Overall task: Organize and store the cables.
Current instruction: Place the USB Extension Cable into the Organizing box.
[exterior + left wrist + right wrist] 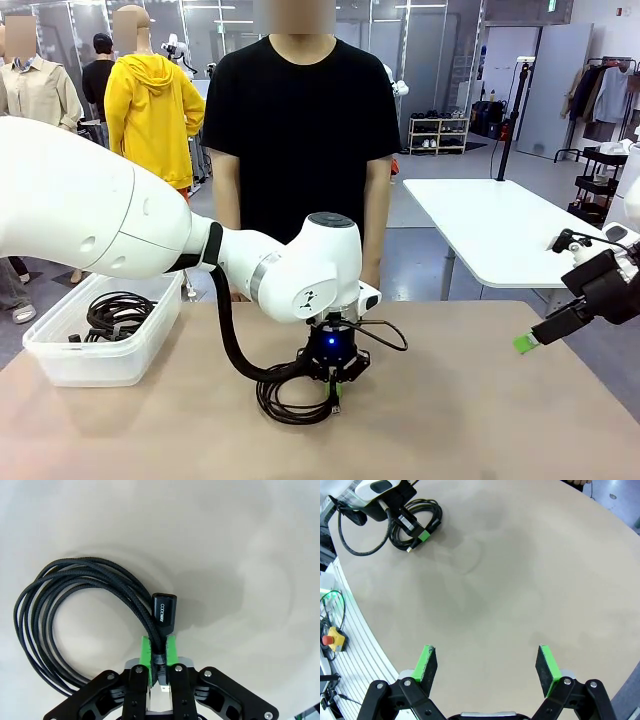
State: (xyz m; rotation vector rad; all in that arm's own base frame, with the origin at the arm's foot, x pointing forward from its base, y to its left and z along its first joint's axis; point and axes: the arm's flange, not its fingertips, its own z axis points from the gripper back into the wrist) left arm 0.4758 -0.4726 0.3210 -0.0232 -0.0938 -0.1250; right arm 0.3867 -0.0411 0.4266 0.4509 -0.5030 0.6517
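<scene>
- Front view: table [480, 420] bare but for one coil [285, 398] near the middle, under the left gripper [337, 388]; bin [105, 345] at far left already holding cables [118, 312].
- Left gripper [158, 652] clenched on coil [75, 610] strands just below the plug [164, 614]; pads pinch only part of the bundle.
- Best lifted slowly and straight up, so loose loops trail without snagging, then carried left over the bin rim.
- Right gripper [486, 665] spread wide, idle, well apart from the coil [417, 522].

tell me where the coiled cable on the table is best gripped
Judging by its pose, across the bunched strands beside the plug, from straight above: the coiled cable lies flat and its strands gather there. The left gripper has its jaws shut on that bundle.
</scene>
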